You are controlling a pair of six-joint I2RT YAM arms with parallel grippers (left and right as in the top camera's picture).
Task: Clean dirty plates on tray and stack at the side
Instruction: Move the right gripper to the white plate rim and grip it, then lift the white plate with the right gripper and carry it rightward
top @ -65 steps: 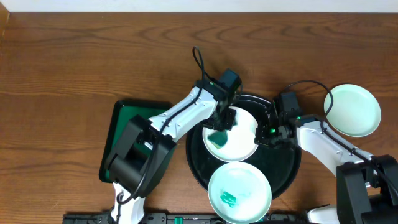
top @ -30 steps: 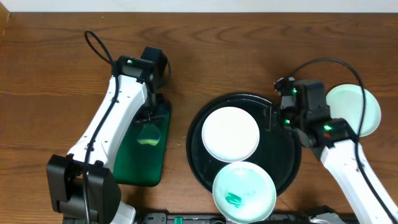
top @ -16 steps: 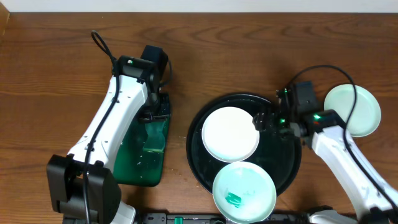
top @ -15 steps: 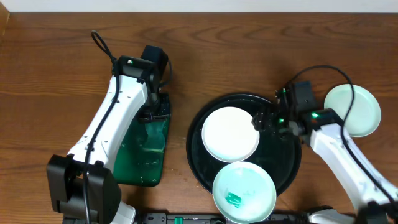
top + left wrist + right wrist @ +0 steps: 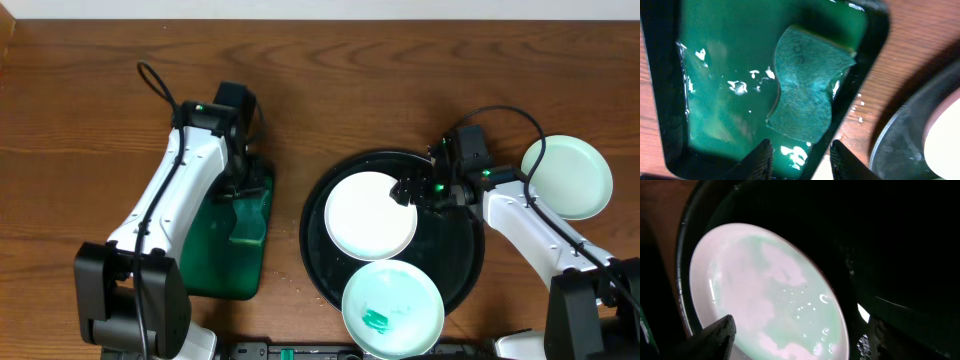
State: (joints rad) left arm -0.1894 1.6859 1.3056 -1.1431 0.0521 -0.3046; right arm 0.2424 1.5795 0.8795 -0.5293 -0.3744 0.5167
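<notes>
Three round white plates lie flat, hollow side up. The clean plate (image 5: 368,218) sits at 10 o'clock on the black tray (image 5: 458,250). The smeared plate (image 5: 392,305), with a teal mark near its centre, sits at 6 o'clock and overhangs the tray's rim towards the table's near edge. The third plate (image 5: 568,178) rests off the tray on the tabletop (image 5: 400,80) at 2 o'clock, close to the frame's right edge.

The right gripper (image 5: 411,190) stands wide open at the clean plate's 2 o'clock rim, holding nothing. The left gripper (image 5: 802,149) is open and empty above the green tray (image 5: 205,280), whose long axis runs 12 to 6. A sponge (image 5: 802,85) lies in the green tray. Bare wood is free at 12 o'clock and in a strip between the trays.
</notes>
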